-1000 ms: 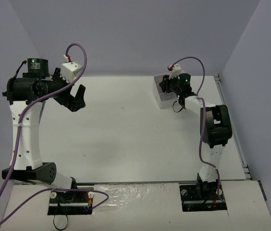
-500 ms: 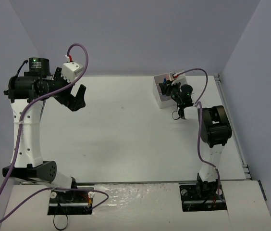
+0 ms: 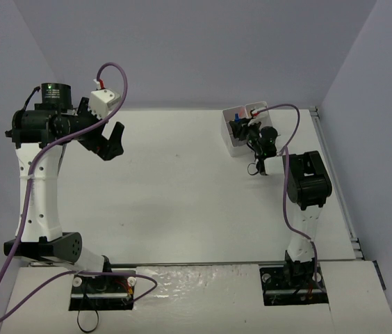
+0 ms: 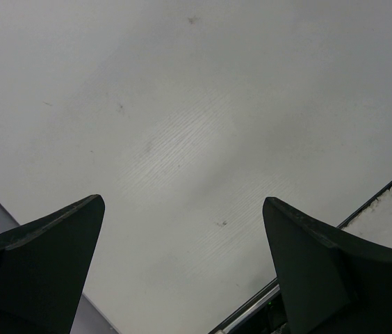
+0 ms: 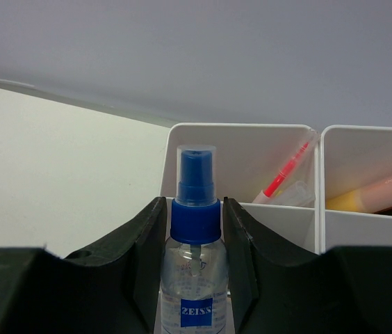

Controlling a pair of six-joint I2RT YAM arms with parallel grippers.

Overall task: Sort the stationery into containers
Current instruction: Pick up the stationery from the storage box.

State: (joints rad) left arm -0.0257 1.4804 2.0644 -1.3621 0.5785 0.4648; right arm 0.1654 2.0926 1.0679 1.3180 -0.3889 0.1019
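On my right wrist feed, the right claw [image 5: 194,205] is clamped on a small clear spray bottle [image 5: 194,278]. Its two dark fingers press the bottle just below its blue cap [image 5: 196,184], one on each side. The bottle stands upright in the grip, with a blue label low on its front. I cannot tell whether its base rests on anything, since the bottom edge of the feed cuts it off.

Directly behind the bottle is the white box [image 5: 234,156], and I can see into two of its compartments. The left one holds a thin pink-red pen [image 5: 286,170] leaning up into its far right corner. The one to its right holds a yellow and peach highlighter [image 5: 373,195] lying at a slant.

From overhead, the box [image 3: 234,145] sits at the far right of the table [image 3: 182,202], and the right claw [image 3: 249,132] reaches in at its near side — close enough that arm and box overlap in that view.

The left claw [image 3: 110,142] hangs raised over the far left of the table, well apart from the box. On its wrist feed the left claw [image 4: 182,202] has its fingers spread wide, with nothing between them — only the pale table [image 4: 196,104] below.
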